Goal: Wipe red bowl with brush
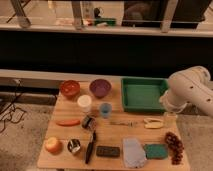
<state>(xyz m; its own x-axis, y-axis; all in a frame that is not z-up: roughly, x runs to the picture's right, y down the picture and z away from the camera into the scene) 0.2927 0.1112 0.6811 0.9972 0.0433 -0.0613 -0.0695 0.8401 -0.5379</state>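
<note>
The red bowl (70,88) sits at the back left of the wooden table (115,136), next to the purple bowl (100,88). The brush (90,146), a long thin black stick, lies near the front edge, left of centre, pointing towards the back. My white arm (192,90) comes in from the right. My gripper (170,118) hangs at the table's right side, just in front of the green tray (144,105), far from the brush and the bowl.
A white cup (84,103), a blue cup (105,110), a carrot (67,122), a small silver-and-black cylinder (88,122), an apple (52,145), a metal cup (74,146), a flat black block (107,151), a grey cloth (134,152), a green sponge (156,150) and grapes (174,146) lie on the table.
</note>
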